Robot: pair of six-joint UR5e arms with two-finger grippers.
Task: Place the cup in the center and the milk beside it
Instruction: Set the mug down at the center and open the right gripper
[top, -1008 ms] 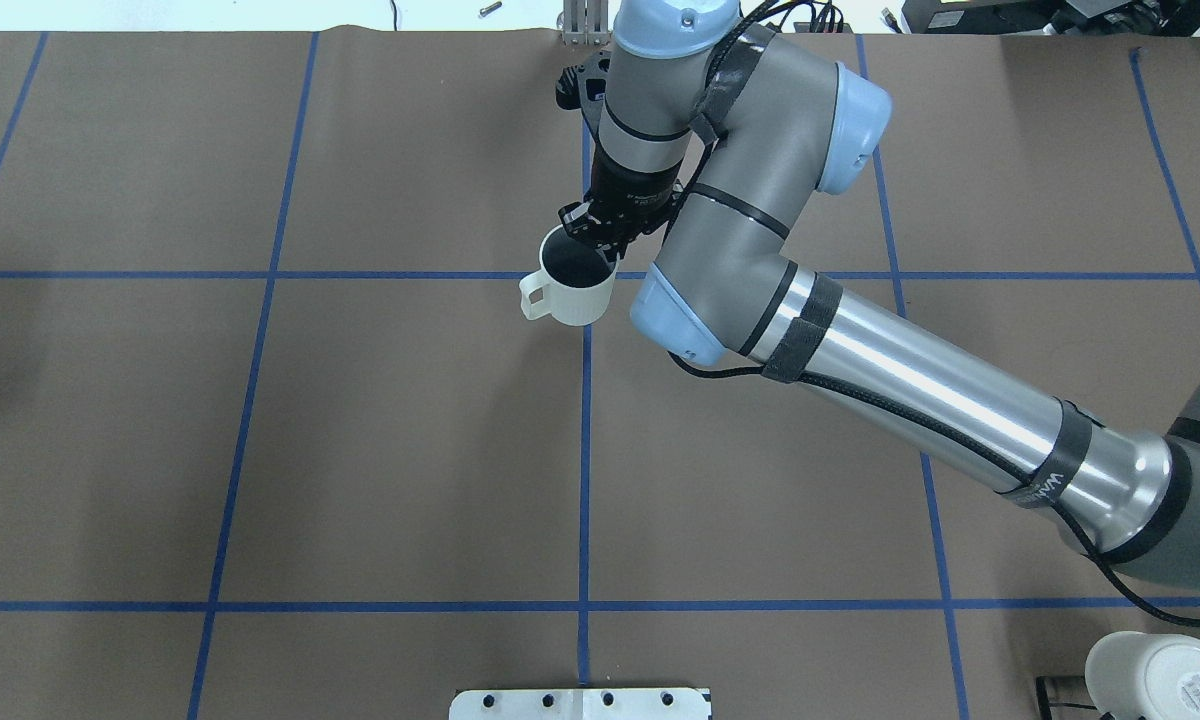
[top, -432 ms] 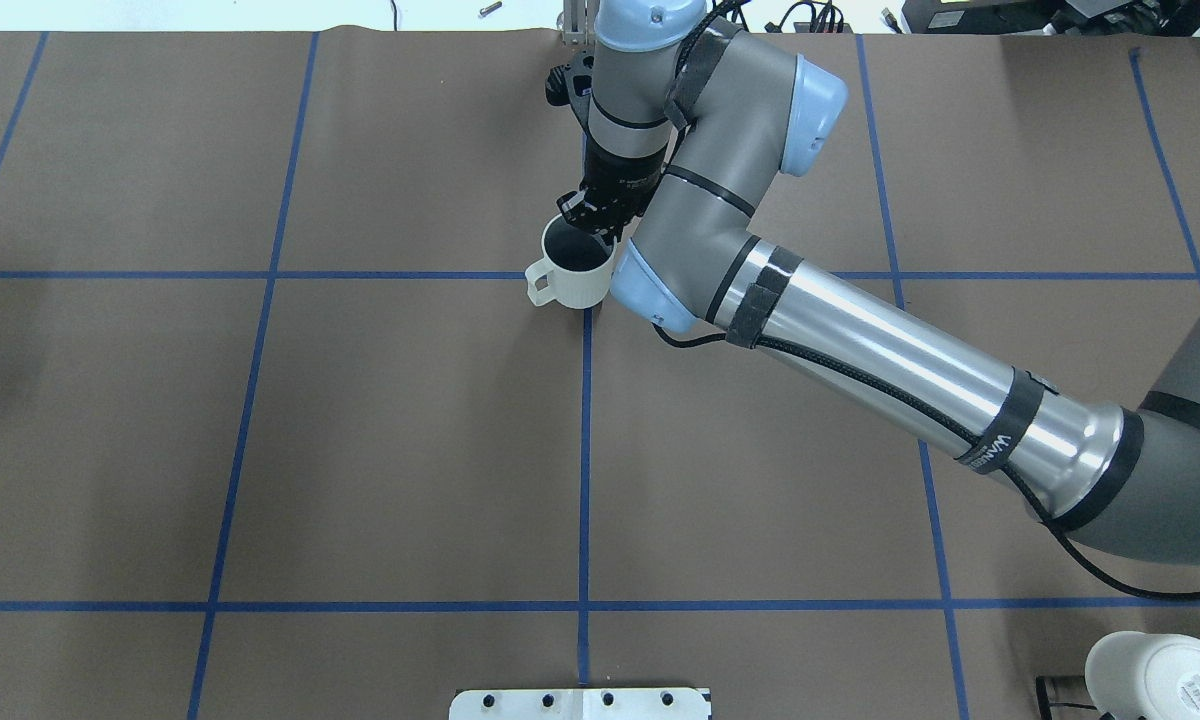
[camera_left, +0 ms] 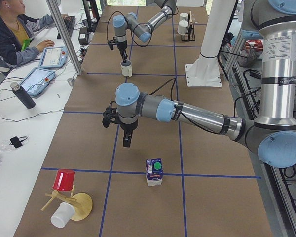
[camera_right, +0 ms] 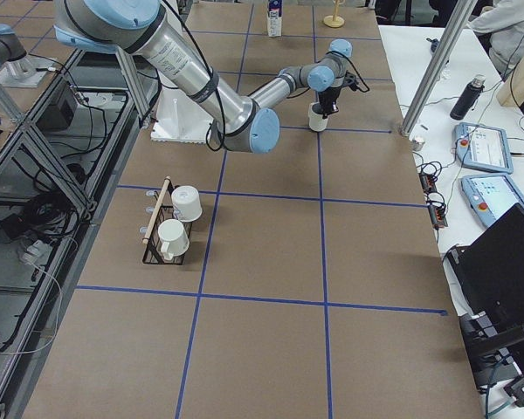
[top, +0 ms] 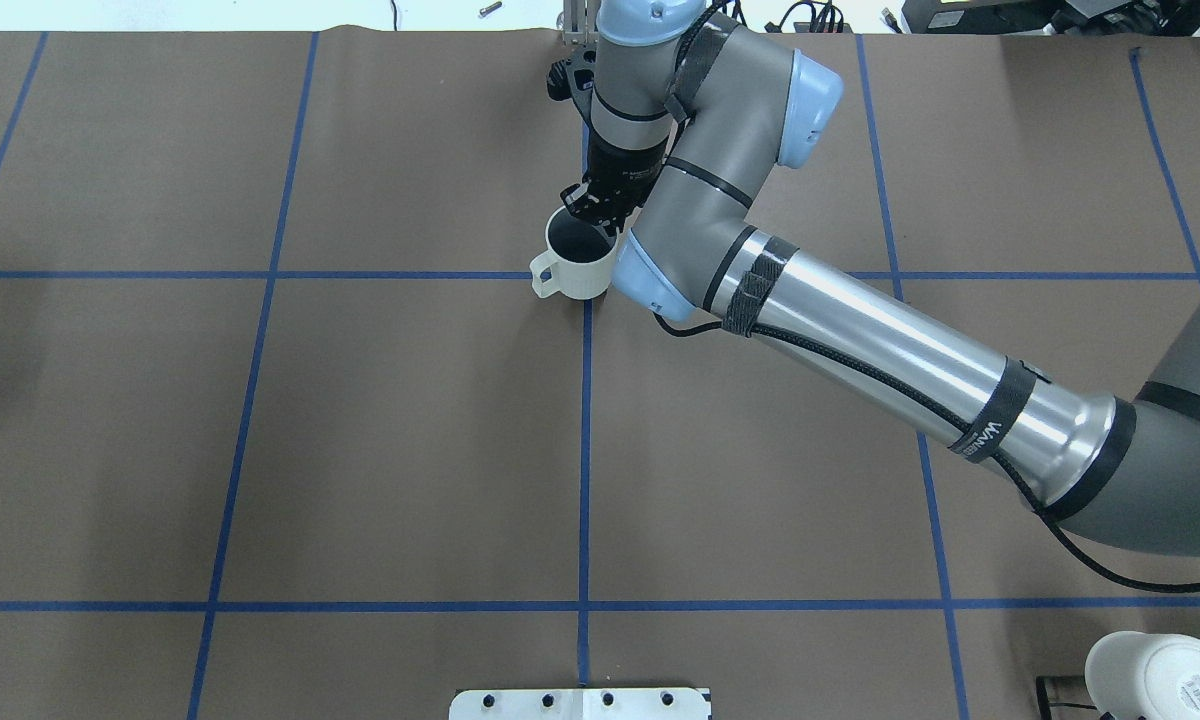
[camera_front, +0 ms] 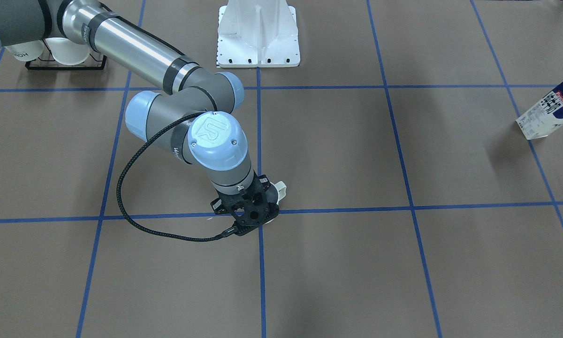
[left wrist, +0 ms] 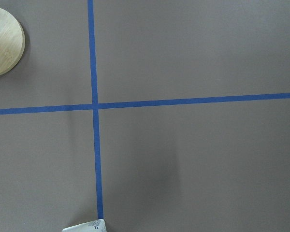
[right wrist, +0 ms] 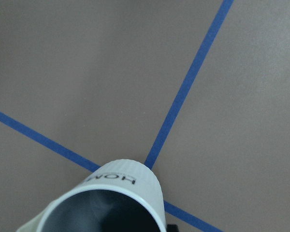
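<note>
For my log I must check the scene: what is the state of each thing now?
cup: upright at the center crossing, rim gripped.
right gripper: shut on the cup.
milk carton: upright, capped, untouched.
left gripper: hovering; open or shut unclear.
rack mugs: two, standing upside down.

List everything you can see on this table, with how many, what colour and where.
cup: one, white, dark inside, at the centre crossing.
milk: one, navy and white, green cap, upright on a tape line near the left gripper.
spare mugs: two, white, on a black wire rack.
wooden stand: one, tan, table corner, with a red cup and a white cup.
base plate: one, white, at the robot's edge.
right gripper: black, shut on the cup's rim.
left gripper: black, above the table; jaw state unclear.
</note>
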